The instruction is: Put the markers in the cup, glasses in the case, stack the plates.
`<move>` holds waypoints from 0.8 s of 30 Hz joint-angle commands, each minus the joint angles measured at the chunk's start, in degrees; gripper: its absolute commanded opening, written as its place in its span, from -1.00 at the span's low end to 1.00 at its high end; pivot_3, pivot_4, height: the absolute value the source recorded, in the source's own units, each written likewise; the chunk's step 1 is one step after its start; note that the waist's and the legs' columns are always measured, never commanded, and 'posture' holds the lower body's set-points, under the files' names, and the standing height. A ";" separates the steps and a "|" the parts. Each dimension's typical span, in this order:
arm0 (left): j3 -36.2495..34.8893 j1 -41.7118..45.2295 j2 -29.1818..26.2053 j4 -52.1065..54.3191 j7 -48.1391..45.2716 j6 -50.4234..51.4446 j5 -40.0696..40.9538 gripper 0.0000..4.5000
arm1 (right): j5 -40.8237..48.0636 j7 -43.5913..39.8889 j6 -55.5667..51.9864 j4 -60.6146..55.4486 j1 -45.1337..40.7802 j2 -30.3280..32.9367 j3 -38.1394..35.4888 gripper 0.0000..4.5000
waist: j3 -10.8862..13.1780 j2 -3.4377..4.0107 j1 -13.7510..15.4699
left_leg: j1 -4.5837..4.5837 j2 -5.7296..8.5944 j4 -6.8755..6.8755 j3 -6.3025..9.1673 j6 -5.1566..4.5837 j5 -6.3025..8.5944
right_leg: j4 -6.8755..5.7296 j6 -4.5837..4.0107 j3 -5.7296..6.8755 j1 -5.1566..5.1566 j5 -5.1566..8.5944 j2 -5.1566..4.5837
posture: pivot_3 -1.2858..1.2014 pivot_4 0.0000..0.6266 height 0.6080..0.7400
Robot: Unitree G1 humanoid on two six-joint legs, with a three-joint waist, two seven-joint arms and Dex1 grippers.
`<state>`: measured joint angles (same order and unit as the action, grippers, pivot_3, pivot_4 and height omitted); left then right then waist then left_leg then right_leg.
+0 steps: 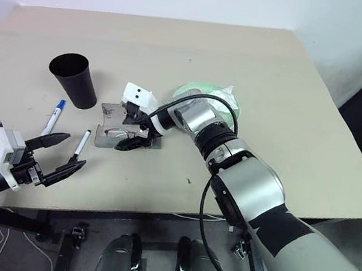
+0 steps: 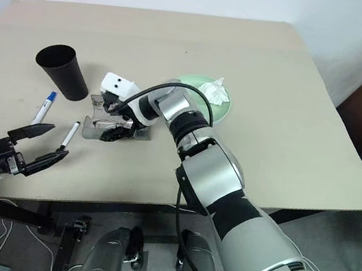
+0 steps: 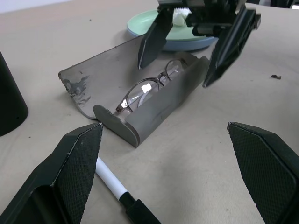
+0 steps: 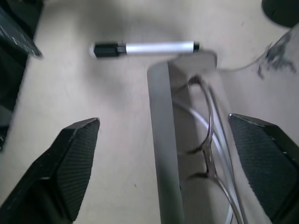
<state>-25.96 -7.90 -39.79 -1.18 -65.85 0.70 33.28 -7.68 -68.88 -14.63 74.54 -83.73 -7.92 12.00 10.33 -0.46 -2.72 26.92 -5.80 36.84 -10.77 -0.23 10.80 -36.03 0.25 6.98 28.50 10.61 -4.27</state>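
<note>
Left wrist view: glasses (image 3: 149, 88) are lying inside the open case (image 3: 140, 100).
Right gripper (image 3: 196, 49): I am hovering released over the case.
Left gripper (image 1: 53, 152): I am holding it spread, empty, near the black-capped marker (image 1: 81, 144).
Next: I am judging the case lid needs closing.

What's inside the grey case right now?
The glasses lie in the open case, with lenses and wire frame visible. The case's front wall hides the lower part of the frame. The open right pincer hovers just above.

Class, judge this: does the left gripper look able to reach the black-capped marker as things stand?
Probably yes. The left gripper is open, and the black-capped marker lies on bare table just beyond its fingertips, with nothing between them.
</note>
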 commanded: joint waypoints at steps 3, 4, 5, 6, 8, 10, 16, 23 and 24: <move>-0.52 1.18 -0.07 -0.10 -0.14 -0.56 0.42 1.00 | 6.01 0.14 -3.94 -1.38 -4.70 0.62 -7.22 0.98 | 0.00 0.00 0.02 | -0.01 0.00 0.03 0.02 0.00 0.00 | -0.01 0.00 0.00 -0.02 0.00 0.00 | 0.03 -0.52 1.00; -0.52 1.25 -0.03 -0.09 -0.13 -0.58 0.41 1.00 | 7.33 1.98 -4.66 -1.28 -5.20 1.00 -9.07 0.98 | 0.00 0.00 0.02 | -0.01 0.00 0.04 0.02 0.00 0.00 | -0.01 0.00 0.00 -0.03 0.00 -0.01 | 0.03 -0.52 1.00; -0.56 1.33 0.02 -0.06 -0.08 -0.57 0.46 1.00 | 8.72 5.97 -5.13 -0.99 -5.63 1.47 -11.34 0.90 | 0.00 -0.01 0.03 | 0.00 0.00 0.05 0.02 0.00 0.00 | -0.01 0.00 0.00 -0.03 0.00 -0.01 | 0.03 -0.52 1.00; -0.59 1.33 0.06 -0.02 -0.05 -0.56 0.50 1.00 | 9.77 9.26 -5.52 -0.69 -5.90 1.90 -13.18 0.81 | 0.00 -0.01 0.05 | 0.00 0.00 0.06 0.01 0.00 0.00 | -0.01 0.00 0.00 -0.03 -0.01 -0.02 | 0.03 -0.52 1.00; -0.60 1.33 0.08 -0.06 -0.06 -0.57 0.51 1.00 | 10.10 14.48 -4.56 -0.25 -5.62 2.91 -14.95 0.57 | -0.01 -0.01 0.13 | 0.00 0.00 0.06 0.03 0.00 0.00 | -0.01 0.00 0.01 -0.03 -0.01 -0.04 | 0.03 -0.52 1.00; -0.58 1.41 0.03 -0.21 -0.12 -0.53 0.50 1.00 | 10.07 17.82 -4.32 0.19 -5.37 3.46 -15.90 0.25 | -0.01 -0.02 0.08 | 0.00 0.02 0.06 0.03 0.00 0.00 | 0.00 0.00 0.02 -0.04 -0.01 -0.07 | 0.03 -0.52 1.00; -0.16 2.61 -0.14 -1.17 -0.11 -0.70 0.09 1.00 | 8.75 34.29 -0.81 1.96 -3.48 4.33 -18.62 -0.69 | -0.01 -0.02 -0.11 | 0.00 0.02 0.05 0.02 0.00 0.00 | -0.03 0.01 0.01 -0.04 -0.01 -0.01 | 0.03 -0.52 1.00; -0.61 2.63 -0.50 -1.48 -0.20 -1.07 -0.13 1.00 | 5.84 42.62 2.57 3.30 0.69 3.92 -18.11 -0.84 | -0.01 -0.01 -0.19 | -0.06 0.03 0.15 0.01 -0.01 -0.01 | -0.04 0.13 0.00 -0.15 -0.07 0.11 | 0.03 -0.52 1.00; -0.73 2.57 -0.57 -1.47 -0.21 -1.05 -0.10 1.00 | 5.81 42.42 1.92 3.40 0.91 3.66 -18.22 -0.84 | -0.01 -0.01 -0.21 | -0.06 0.03 0.14 0.01 -0.01 -0.01 | -0.04 0.13 -0.01 -0.15 -0.07 0.12 | 0.03 -0.52 1.00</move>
<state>-25.52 -5.26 -39.77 -3.37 -65.98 0.66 33.10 -1.57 -26.75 -12.55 78.36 -81.89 -3.59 -6.03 10.32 -0.47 -2.93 26.84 -5.77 36.99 -10.76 -0.25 10.78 -36.08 0.40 6.97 28.34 10.53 -4.13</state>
